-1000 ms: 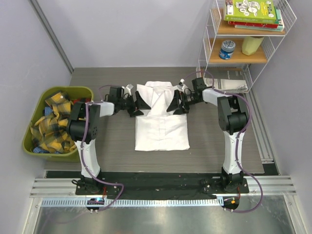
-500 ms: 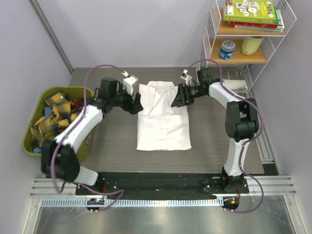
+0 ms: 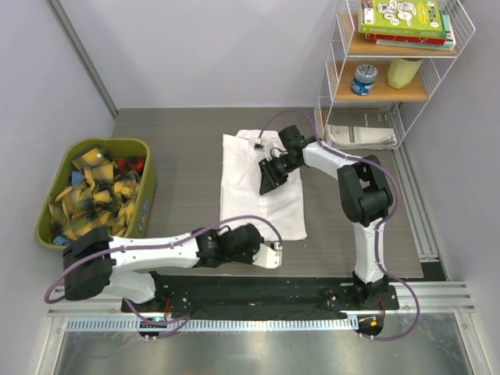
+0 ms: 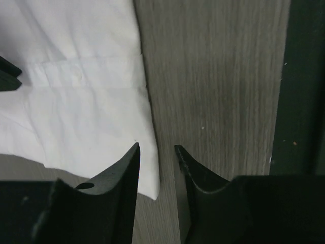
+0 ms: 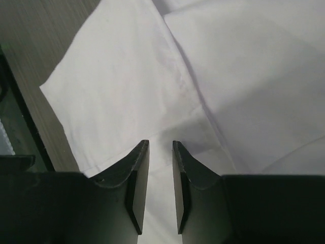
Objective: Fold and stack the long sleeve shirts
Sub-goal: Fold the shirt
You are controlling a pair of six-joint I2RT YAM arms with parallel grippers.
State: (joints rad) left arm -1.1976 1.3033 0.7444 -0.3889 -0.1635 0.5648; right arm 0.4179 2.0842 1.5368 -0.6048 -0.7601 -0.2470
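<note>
White long sleeve shirt (image 3: 254, 211) lies folded on the grey table (image 3: 180, 156), centre frame. Left claw (image 4: 156, 148) hovers at its lower left corner, jaws slightly apart; right claw (image 5: 160, 144) hangs over its upper middle, jaws narrowly apart, gripping nothing

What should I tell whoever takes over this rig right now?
Left tool: narrowly open, empty, by the white shirt's near edge.
Right tool: narrowly open, empty, over the shirt's middle.
Shirt lies flat on the table, sleeves apparently folded in.
Left to do: fold it across, then stack; more clothes, likely shirts, in the green basket.
</note>
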